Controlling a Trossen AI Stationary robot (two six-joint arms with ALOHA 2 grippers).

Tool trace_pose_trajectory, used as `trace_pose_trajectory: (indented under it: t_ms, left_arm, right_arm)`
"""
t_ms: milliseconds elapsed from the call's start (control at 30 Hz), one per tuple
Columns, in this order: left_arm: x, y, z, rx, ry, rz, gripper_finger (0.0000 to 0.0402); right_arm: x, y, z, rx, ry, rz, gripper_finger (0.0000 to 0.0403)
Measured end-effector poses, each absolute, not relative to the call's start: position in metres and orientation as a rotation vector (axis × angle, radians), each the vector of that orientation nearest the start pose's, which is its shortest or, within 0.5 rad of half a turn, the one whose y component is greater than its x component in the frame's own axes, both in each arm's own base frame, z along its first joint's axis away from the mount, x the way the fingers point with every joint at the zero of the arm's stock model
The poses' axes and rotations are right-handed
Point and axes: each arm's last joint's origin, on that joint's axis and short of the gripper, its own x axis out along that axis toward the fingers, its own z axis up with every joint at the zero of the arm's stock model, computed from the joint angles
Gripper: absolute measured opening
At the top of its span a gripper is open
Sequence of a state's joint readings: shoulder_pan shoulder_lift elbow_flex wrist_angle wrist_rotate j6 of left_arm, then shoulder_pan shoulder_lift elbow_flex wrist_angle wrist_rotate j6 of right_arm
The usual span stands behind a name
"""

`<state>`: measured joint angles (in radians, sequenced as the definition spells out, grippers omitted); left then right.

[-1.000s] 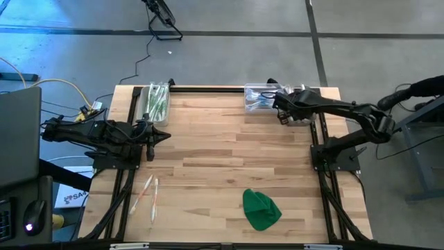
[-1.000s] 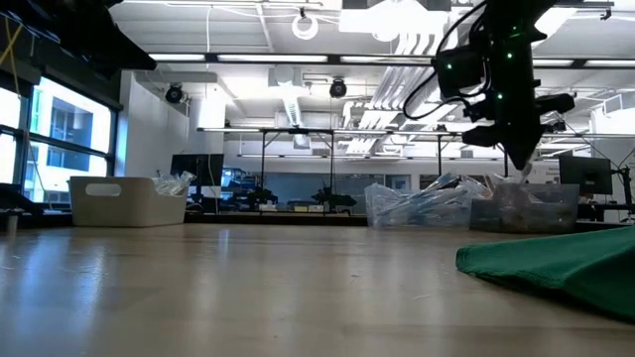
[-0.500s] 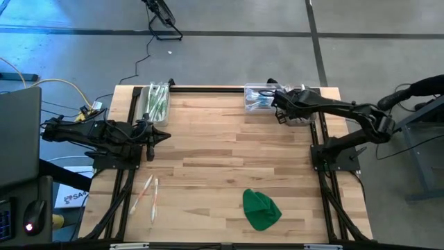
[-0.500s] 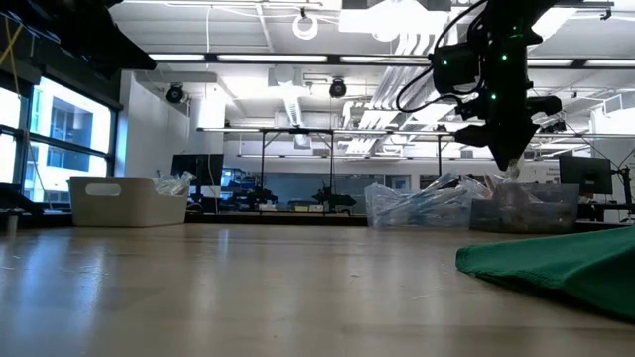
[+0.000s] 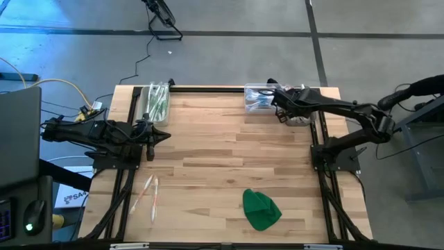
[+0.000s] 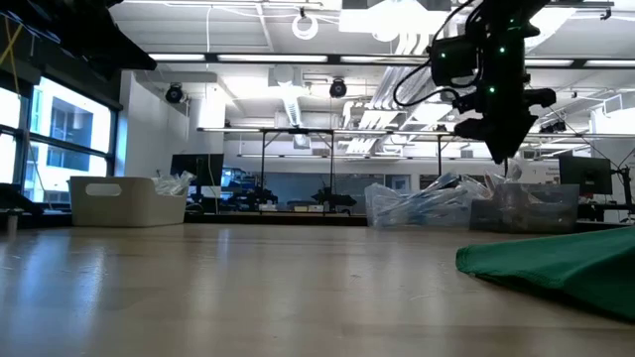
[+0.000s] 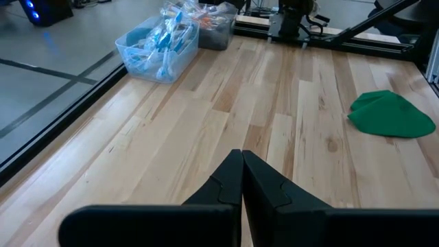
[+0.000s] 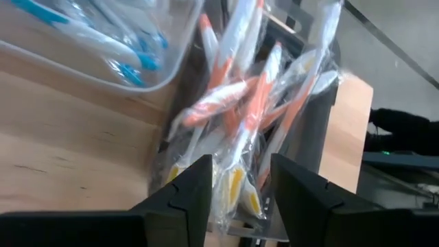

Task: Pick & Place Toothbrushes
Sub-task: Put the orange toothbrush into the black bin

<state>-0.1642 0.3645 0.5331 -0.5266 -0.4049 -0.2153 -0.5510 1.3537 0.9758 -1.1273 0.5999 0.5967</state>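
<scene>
We note the right gripper (image 8: 236,184) has just parted its fingers above the orange-accented wrapped toothbrushes (image 8: 241,130) in the dark far-corner bin (image 5: 300,104): release done; left gripper (image 7: 241,180) clenched, idle

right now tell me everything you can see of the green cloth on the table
The green cloth is a small, soft, crumpled lump of plain dark green fabric, roughly rounded with a pointed corner. It lies flat on the wooden table near the front edge, right of centre. Nothing touches it: both arms, the bins and the loose toothbrushes lie apart from it.
</scene>
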Motion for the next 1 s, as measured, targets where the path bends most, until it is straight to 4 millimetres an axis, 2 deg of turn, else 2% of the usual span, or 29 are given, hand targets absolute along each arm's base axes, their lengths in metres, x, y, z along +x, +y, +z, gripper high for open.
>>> trace_pose_trajectory:
  t_ms: [333,567,867,1000]
  left_arm:
    - [0.094,-0.004,0.265,-0.078,0.321,0.268,0.0]
    - [0.094,-0.004,0.265,-0.008,0.33,0.257,0.0]
    - [0.094,-0.004,0.265,-0.033,0.327,0.26,0.0]
    - [0.094,-0.004,0.265,-0.037,0.326,0.261,0.0]
  right_arm:
    - [0.195,-0.12,0.256,0.334,1.181,-1.276,0.0142]
    - [0.205,-0.105,0.257,0.314,1.176,-1.188,0.0142]
    - [0.212,-0.081,0.255,0.326,1.26,-0.996,0.0142]
    - [0.217,-0.069,0.254,0.271,1.283,-0.889,0.0136]
